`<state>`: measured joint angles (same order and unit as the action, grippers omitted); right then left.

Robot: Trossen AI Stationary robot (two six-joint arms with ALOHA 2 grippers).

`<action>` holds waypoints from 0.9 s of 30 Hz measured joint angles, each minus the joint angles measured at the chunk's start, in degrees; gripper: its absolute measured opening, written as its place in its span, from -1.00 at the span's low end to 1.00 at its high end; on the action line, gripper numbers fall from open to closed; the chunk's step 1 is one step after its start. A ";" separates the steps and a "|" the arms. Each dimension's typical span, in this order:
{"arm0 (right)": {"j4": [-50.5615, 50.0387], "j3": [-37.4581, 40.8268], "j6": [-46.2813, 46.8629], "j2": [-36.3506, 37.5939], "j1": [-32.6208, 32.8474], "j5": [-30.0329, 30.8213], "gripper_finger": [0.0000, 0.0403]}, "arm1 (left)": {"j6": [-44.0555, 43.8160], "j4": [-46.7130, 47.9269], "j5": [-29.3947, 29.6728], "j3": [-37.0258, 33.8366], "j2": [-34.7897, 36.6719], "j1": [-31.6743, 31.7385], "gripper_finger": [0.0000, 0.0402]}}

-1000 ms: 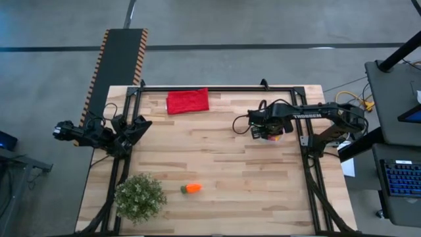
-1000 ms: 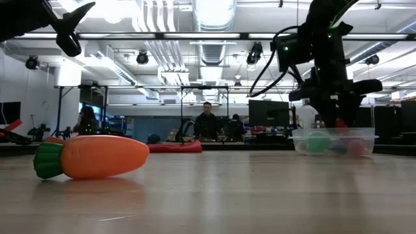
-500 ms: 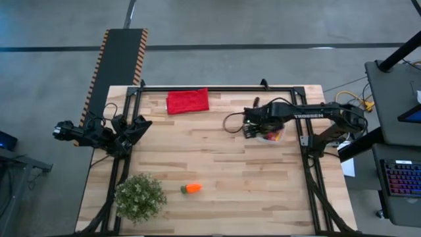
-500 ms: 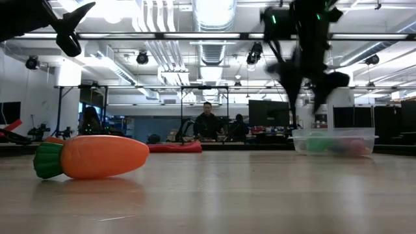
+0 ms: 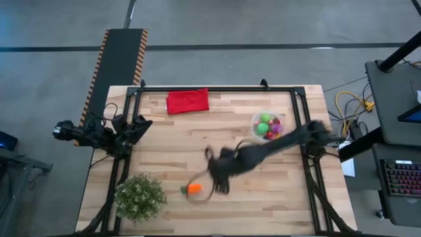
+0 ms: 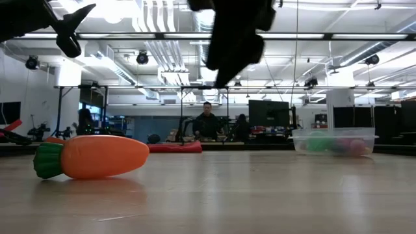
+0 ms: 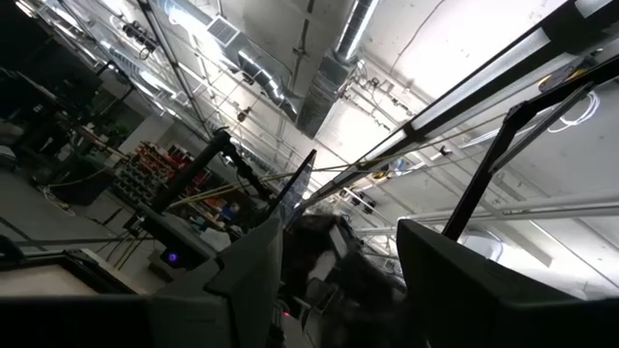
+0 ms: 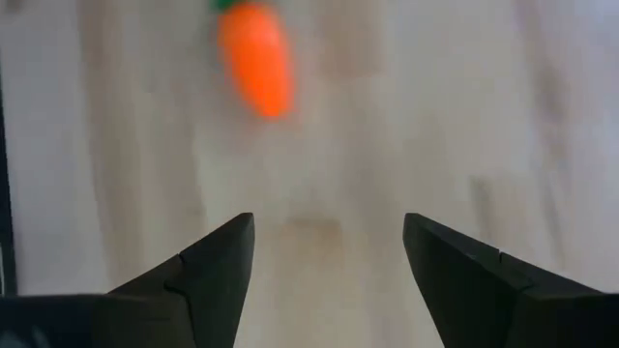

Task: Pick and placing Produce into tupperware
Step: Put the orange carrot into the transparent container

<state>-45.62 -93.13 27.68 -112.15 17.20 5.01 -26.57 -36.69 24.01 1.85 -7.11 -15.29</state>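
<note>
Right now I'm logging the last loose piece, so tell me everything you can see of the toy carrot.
The carrot is smooth orange plastic with a green leafy cap, lying on its side on the wooden table, right of the potted plant. The right gripper, open, is close by it, touching nothing.

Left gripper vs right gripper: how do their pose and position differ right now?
The left gripper sits parked at the table's left edge, over its frame; the right gripper is out over the middle of the table near the orange carrot. The left gripper points up at the ceiling; the right gripper faces down at the wood. Both are open and empty.
</note>
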 joint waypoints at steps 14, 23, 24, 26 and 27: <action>-7.16 -31.39 -6.83 -26.22 4.90 2.60 0.28 | -0.11 -0.13 -0.10 0.00 0.02 0.02 -0.04; -8.26 -41.95 -11.91 -32.31 4.15 4.66 0.28 | -0.15 -0.15 -0.11 0.00 0.02 0.02 -0.04; -7.85 -41.96 -13.01 -32.49 4.13 4.72 0.28 | -0.15 -0.11 -0.13 0.00 0.02 0.00 -0.04; -7.60 -41.88 -14.43 -33.01 4.12 4.70 0.28 | -0.15 -0.13 -0.13 0.00 0.02 0.00 -0.04; -7.79 -41.80 -14.57 -33.27 4.12 4.68 0.28 | -0.15 -0.13 -0.13 0.00 0.02 0.00 -0.04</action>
<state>-53.41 -134.93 13.11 -145.42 21.32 9.69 -26.72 -36.82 23.88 1.85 -7.09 -15.29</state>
